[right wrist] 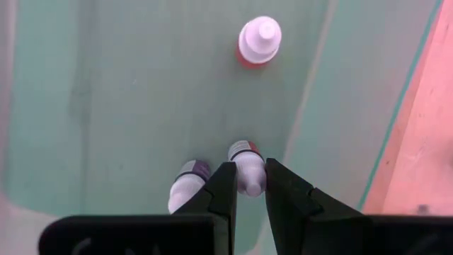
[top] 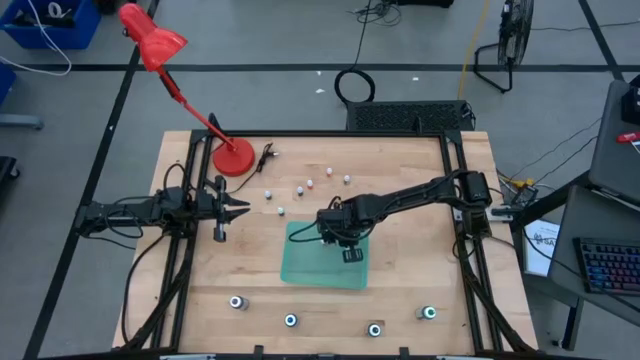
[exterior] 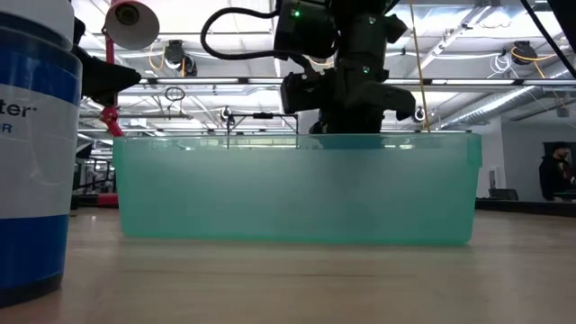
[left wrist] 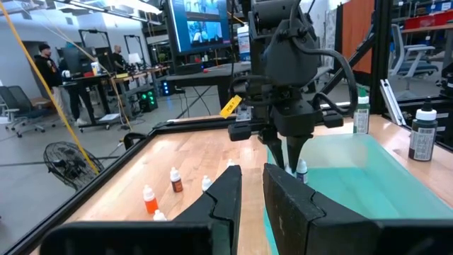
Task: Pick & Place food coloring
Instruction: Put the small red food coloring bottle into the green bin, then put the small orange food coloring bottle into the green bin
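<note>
Right gripper [right wrist: 245, 185] down inside the green bin [top: 300, 262] at mid-table, fingers pinched on a small white bottle [right wrist: 245, 170] — cap pointing toward the wrist. Just beside it, a second bottle [right wrist: 185, 181] with a purple band, and farther off on the bin floor a third [right wrist: 258, 40], standing upright. More small bottles [top: 306, 186] scattered on bare wood beyond the bin, near the red lamp [top: 232, 157]. Four dark round jars [top: 290, 320] lined along the near table edge. Left gripper [top: 238, 208] hovering at the left side of the table, well apart from the bin — fingers nearly together, holding nothing.
</note>
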{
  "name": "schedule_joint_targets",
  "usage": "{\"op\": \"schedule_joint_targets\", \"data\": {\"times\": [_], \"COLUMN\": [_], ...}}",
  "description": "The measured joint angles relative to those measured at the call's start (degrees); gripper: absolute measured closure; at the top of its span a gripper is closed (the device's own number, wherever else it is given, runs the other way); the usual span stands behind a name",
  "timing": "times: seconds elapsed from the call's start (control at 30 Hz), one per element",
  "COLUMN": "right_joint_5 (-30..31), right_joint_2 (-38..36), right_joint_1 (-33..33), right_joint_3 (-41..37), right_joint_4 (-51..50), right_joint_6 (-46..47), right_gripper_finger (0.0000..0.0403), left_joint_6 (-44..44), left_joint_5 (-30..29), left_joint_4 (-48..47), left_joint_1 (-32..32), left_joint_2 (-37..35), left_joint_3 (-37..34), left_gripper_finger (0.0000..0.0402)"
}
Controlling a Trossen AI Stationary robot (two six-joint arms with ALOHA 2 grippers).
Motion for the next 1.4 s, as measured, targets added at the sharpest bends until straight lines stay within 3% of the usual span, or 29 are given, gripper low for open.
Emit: {"op": "schedule_joint_targets", "data": {"times": [0.2,0.43,0.63,1.0,1.1,1.23,1.4], "right_joint_5": [-0.2,-0.2,-0.1,0.1,3.8,11.7,10.2], "right_joint_2": [0.0,0.1,-0.3,-9.8,-13.5,-17.5,-18.8], "right_joint_1": [-0.2,-0.1,0.0,0.2,-0.3,-4.0,-12.1], "right_joint_3": [0.0,-0.1,-0.1,-0.1,-0.1,0.0,0.0], "right_joint_4": [0.2,0.0,-0.8,-0.4,-0.6,-1.5,-3.6], "right_joint_6": [0.2,2.0,3.5,6.5,6.1,4.4,3.1], "right_gripper_finger": [0.0358,0.0297,0.0274,0.0274,0.0273,0.0273,0.0273], "left_joint_6": [0.0,0.0,0.0,0.0,0.0,0.0,0.0], "left_joint_5": [0.0,0.0,0.0,0.0,0.0,0.0,0.0], "left_joint_4": [0.0,0.0,0.0,0.0,0.0,0.0,0.0], "left_joint_1": [0.0,0.0,0.0,0.0,0.0,0.0,0.0], "left_joint_2": [0.0,0.0,0.0,0.0,0.0,0.0,0.0], "left_joint_3": [0.0,0.0,0.0,0.0,0.0,0.0,0.0], "left_gripper_finger": [0.0334,0.0334,0.0334,0.0334,0.0334,0.0334,0.0334]}}
